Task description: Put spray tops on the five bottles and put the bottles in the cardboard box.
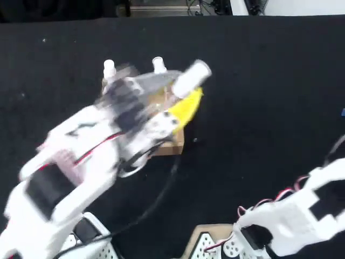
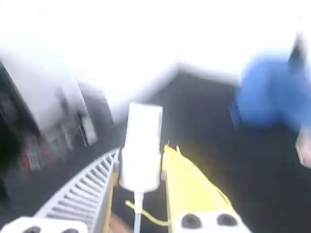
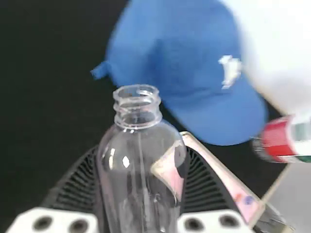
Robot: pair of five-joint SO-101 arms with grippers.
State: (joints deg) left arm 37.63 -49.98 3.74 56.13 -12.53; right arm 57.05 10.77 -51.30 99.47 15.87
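Note:
My left gripper [image 1: 183, 96] hangs over the cardboard box [image 1: 171, 144], shut on a white spray top [image 1: 192, 77]. In the left wrist view the spray top [image 2: 141, 145] sits between the ribbed pale finger [image 2: 82, 194] and the yellow finger [image 2: 187, 187], its thin tube pointing back toward the wrist. Two white spray tops [image 1: 109, 69] [image 1: 158, 65] of bottles stick up behind the arm at the box's far side. My right gripper [image 3: 138, 170] is shut on a clear open-necked bottle [image 3: 138, 155] with no top. The right arm [image 1: 302, 216] is at the table's near right.
The table top [image 1: 259, 81] is black cloth. Beyond the held bottle lies a blue cap [image 3: 184, 73], with a red and white can [image 3: 282, 141] beside it. A pale base plate [image 1: 207, 243] lies at the near edge between the arms.

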